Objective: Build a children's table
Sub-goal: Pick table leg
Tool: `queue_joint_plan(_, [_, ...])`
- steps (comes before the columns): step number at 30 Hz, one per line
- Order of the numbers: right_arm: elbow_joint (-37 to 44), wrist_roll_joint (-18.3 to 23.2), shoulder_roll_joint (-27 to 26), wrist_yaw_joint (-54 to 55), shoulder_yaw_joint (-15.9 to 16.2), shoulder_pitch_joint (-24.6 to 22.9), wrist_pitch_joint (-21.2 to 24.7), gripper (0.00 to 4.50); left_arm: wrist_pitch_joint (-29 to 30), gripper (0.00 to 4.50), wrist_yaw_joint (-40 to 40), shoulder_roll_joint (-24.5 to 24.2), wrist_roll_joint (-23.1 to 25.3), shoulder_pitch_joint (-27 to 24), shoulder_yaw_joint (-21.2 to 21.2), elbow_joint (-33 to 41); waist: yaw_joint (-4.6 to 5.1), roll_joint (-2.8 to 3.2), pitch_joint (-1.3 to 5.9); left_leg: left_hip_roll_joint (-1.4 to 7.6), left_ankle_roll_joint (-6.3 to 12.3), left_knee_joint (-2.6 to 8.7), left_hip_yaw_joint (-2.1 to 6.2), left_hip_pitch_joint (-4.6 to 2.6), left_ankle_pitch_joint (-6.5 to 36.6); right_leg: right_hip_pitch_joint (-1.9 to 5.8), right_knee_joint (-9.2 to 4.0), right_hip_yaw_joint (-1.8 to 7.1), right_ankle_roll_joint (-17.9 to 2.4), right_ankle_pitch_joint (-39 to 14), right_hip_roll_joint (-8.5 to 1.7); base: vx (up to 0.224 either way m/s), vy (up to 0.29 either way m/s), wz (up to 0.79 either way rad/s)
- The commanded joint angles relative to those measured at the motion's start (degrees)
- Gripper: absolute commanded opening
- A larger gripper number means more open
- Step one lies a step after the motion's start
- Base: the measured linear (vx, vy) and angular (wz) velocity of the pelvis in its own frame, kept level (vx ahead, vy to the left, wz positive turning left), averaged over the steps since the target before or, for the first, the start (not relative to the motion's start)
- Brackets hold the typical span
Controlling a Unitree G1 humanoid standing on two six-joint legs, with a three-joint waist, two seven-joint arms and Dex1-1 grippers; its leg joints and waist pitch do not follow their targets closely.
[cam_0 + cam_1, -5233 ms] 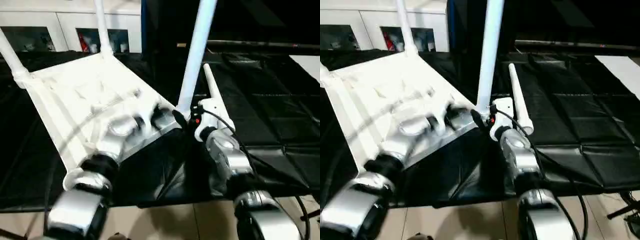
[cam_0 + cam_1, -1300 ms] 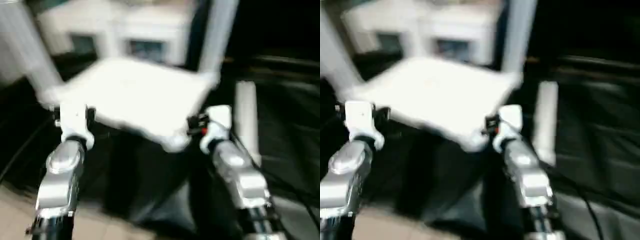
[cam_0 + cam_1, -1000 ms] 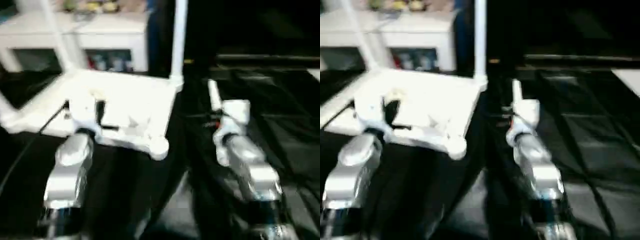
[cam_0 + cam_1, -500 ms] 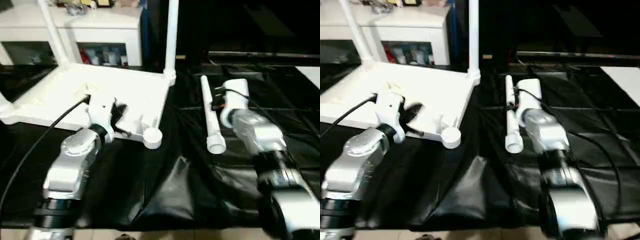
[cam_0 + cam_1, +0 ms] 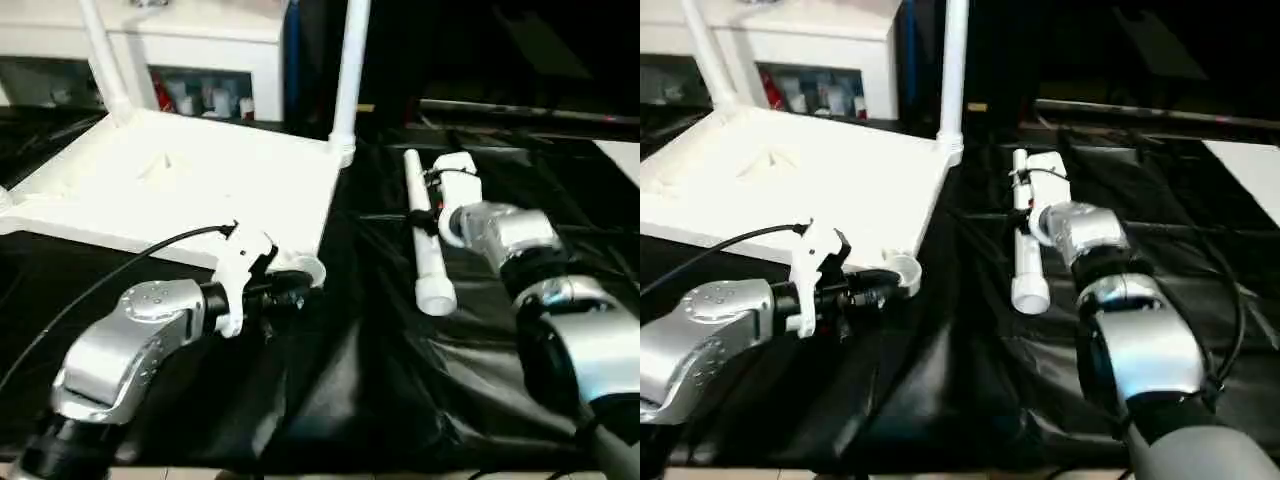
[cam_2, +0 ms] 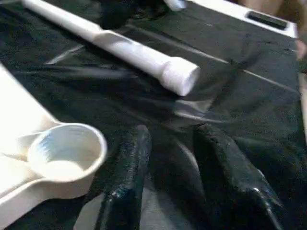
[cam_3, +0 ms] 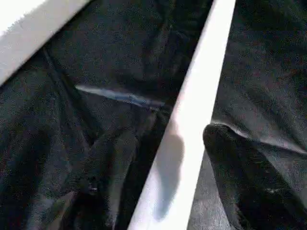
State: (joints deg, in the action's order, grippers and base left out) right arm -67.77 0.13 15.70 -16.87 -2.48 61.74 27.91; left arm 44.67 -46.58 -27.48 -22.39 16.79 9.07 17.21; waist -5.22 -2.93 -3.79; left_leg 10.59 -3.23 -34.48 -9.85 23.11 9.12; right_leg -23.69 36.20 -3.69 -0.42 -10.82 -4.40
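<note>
The white tabletop (image 5: pixel 190 185) lies underside up on the black cloth. Two legs stand in its far corners, one at the left (image 5: pixel 100 60) and one at the right (image 5: pixel 350 80). Its near right corner socket (image 5: pixel 308 268) is empty. My left gripper (image 5: pixel 292 290) hovers low beside that socket (image 6: pixel 67 148), its fingers (image 6: pixel 129 163) open with nothing between them. A loose leg (image 5: pixel 425 240) lies on the cloth to the right, threaded end (image 6: pixel 180 76) toward me. My right gripper (image 7: pixel 170 136) is open and straddles this leg (image 7: pixel 201 96) near its thin end, one finger (image 7: pixel 112 158) on each side.
A white cabinet with glass doors (image 5: pixel 200 50) stands behind the tabletop. The black cloth (image 5: pixel 350 380) is wrinkled and folded in front of the socket. A white panel (image 5: pixel 625 150) shows at the far right edge.
My left gripper has opened. My left gripper came off the tabletop and over to its near right socket. My right gripper moved over the loose leg and now straddles it.
</note>
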Motion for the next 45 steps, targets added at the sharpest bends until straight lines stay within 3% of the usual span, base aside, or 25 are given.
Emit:
queue_joint_plan(1, [-1.6, 0.4, 1.3, 0.1, -1.6, 1.0, 0.9, 3.07, 0.9, 2.15, 0.3, 0.1, 0.2, -0.4, 1.1, 0.9, -0.02, -0.07, 4.56, 2.08, -0.51, 3.75, -0.01, -1.46, 7.1, 2.91, -2.82, 2.46, -12.0, -3.0, -3.41, 0.0, 0.0, 0.0])
queue_joint_plan(2, [-2.1, 0.9, 1.2, -0.4, -2.1, 1.1, 1.8, 3.17, 1.0, 2.22, 0.3, 0.2, 0.3, -0.4, 1.3, 1.1, 0.11, 0.09, 4.53, 2.15, -1.51, 3.84, -0.03, -1.6, 7.5, 2.88, -2.78, 2.47, -11.6, -2.4, -3.14, 0.0, 0.0, 0.0])
queue_joint_plan(4, [-3.2, 1.1, 1.2, -0.9, -2.3, 1.3, 2.3, 3.38, 1.4, 2.4, 0.4, 0.0, 0.0, -0.4, 1.6, 1.5, 0.18, -0.26, 4.4, 2.17, -2.45, 3.95, -0.01, -1.69, 9.0, 2.92, -2.9, 2.44, -11.5, -3.0, -3.15, 0.0, 0.0, 0.0])
queue_joint_plan(5, [-3.9, 0.7, 1.2, -1.6, -1.7, 1.3, 2.8, 3.42, 1.2, 2.51, 0.7, 0.0, 0.5, -0.2, 2.1, 1.3, 0.09, 0.04, 4.33, 2.14, -2.95, 3.98, 0.02, -1.72, 10.2, 2.93, -3.0, 2.52, -11.3, -4.1, -3.27, 0.0, 0.0, 0.0])
queue_joint_plan(6, [-4.3, 0.3, 1.3, -2.0, -1.2, 1.3, 3.1, 3.43, 1.1, 2.58, 1.0, -0.1, 0.9, 0.0, 2.4, 1.2, 0.15, -0.33, 4.24, 2.17, -3.27, 4.04, -0.02, -1.69, 11.4, 2.95, -3.27, 2.59, -11.1, -5.6, -3.34, 0.0, 0.0, 0.0])
queue_joint_plan(7, [-4.3, 0.3, 1.3, -2.0, -1.2, 1.3, 3.1, 3.43, 1.1, 2.64, 1.0, -0.1, 0.9, 0.0, 2.4, 1.2, 0.15, -0.33, 4.24, 2.17, -3.27, 4.04, -0.02, -1.69, 11.4, 2.95, -3.27, 2.59, -11.1, -5.6, -3.34, 0.0, 0.0, 0.0])
queue_joint_plan(8, [-5.2, -1.3, 1.4, -2.3, 0.5, 1.1, 4.2, 3.43, 0.4, 2.72, 1.6, -0.3, 1.9, 0.1, 3.0, 0.9, 0.0, 0.01, 4.16, 2.21, -3.85, 4.09, 0.05, -1.84, 12.9, 2.8, -3.51, 2.61, -10.7, -8.2, -3.44, 0.0, 0.0, 0.0])
queue_joint_plan(9, [-5.9, -1.2, 1.3, -2.4, 0.3, 0.8, 5.1, 3.43, 0.4, 2.96, 1.8, -0.3, 2.2, 0.5, 3.3, 0.4, 0.03, -0.1, 4.12, 2.23, -4.01, 4.12, 0.04, -1.85, 13.4, 2.76, -3.62, 2.6, -10.6, -8.8, -3.4, 0.0, 0.0, 0.0])
queue_joint_plan(10, [-6.4, -1.2, 1.2, -2.9, 0.1, 0.5, 6.1, 3.43, 0.4, 3.04, 2.0, -0.3, 2.4, 0.7, 3.4, 0.0, -0.06, 0.33, 4.06, 2.26, -4.52, 4.18, 0.14, -1.95, 14.6, 2.66, -3.7, 2.64, -10.4, -10.0, -3.42, 0.0, 0.0, 0.0])
queue_joint_plan(15, [-8.1, 0.7, 0.5, -4.0, -2.3, -1.2, 9.1, 3.43, 0.9, 3.04, 2.7, -0.6, 2.9, 0.9, 3.7, -0.4, -0.13, -0.04, 3.89, 2.3, -5.36, 4.29, 0.4, -1.95, 17.8, 2.52, -4.0, 2.59, -9.4, -14.3, -3.54, 0.0, 0.0, 0.0])
queue_joint_plan(23, [-9.0, 1.4, 0.5, -3.7, -3.2, -2.8, 10.3, 2.66, 1.3, 3.07, 3.1, -0.7, 3.0, 0.2, 4.0, 0.4, -0.17, -0.34, 3.63, 2.34, -5.88, 4.39, 0.66, -2.22, 21.0, 2.1, -4.48, 2.46, -8.3, -20.7, -3.82, 0.0, 0.0, 0.0])
queue_joint_plan(33, [-8.7, 1.8, 0.9, -2.2, -4.4, -3.2, 10.0, 2.03, 0.3, 3.07, 4.1, -0.1, 3.0, 0.6, 3.1, -0.6, -0.25, -0.64, 3.76, 2.32, -5.63, 4.36, 0.58, -2.11, 19.5, 2.09, -4.42, 2.47, -8.1, -19.9, -3.81, 0.0, 0.0, 0.0])
queue_joint_plan(36, [-8.4, 4.0, 1.4, 1.4, -7.7, -3.9, 7.9, 1.99, 0.4, 3.07, 7.3, 2.3, 3.1, 1.5, 1.4, -2.3, -0.28, -0.97, 3.78, 2.31, -5.59, 4.34, 0.52, -2.08, 19.3, 2.16, -4.4, 2.46, -7.9, -19.7, -3.8, 0.0, 0.0, 0.0])
queue_joint_plan(37, [-8.4, 4.2, 1.5, 1.6, -7.9, -3.9, 7.7, 1.97, 0.4, 3.34, 7.6, 2.4, 3.1, 1.6, 1.2, -2.5, -0.36, -1.01, 3.75, 2.3, -5.58, 4.32, 0.43, -2.18, 19.1, 2.08, -4.46, 2.51, -7.8, -19.6, -3.82, 0.0, 0.0, 0.0])
queue_joint_plan(39, [-8.0, 5.2, 1.6, 2.8, -9.5, -4.0, 6.6, 1.95, 0.1, 3.41, 9.9, 3.9, 3.4, 2.5, -0.3, -4.1, -0.47, -0.99, 3.82, 2.24, -5.82, 4.38, 0.53, -2.11, 19.3, 2.18, -4.42, 2.41, -7.4, -19.4, -3.7, 0.0, 0.0, 0.0])
queue_joint_plan(41, [-6.5, 7.1, 2.0, 4.5, -11.9, -4.4, 2.1, 1.93, 0.1, 3.61, 13.7, 7.2, 2.5, 5.1, -3.9, -7.2, -0.48, -1.32, 3.85, 2.23, -5.85, 4.35, 0.49, -2.27, 20.3, 2.01, -4.61, 2.32, -6.9, -20.3, -3.67, 0.0, 0.0, 0.0])
queue_joint_plan(43, [-4.0, 8.5, 2.1, 5.6, -13.6, -5.1, -3.8, 1.93, 0.0, 3.86, 16.2, 10.3, 0.4, 7.7, -7.3, -9.5, -0.78, -1.1, 3.89, 2.14, -5.82, 4.13, 0.44, -2.37, 20.8, 1.95, -5.0, 2.32, -6.6, -21.3, -4.01, 0.0, 0.0, 0.0])
queue_joint_plan(45, [-0.4, 10.2, 1.8, 6.2, -15.7, -5.9, -7.9, 1.93, 0.2, 3.95, 17.7, 13.0, -2.0, 10.2, -9.8, -10.8, -1.2, -1.28, 4.12, 2.09, -5.16, 4.14, 0.55, -2.08, 19.2, 2.31, -4.7, 2.2, -6.8, -19.7, -3.96, 0.0, 0.0, 0.0])
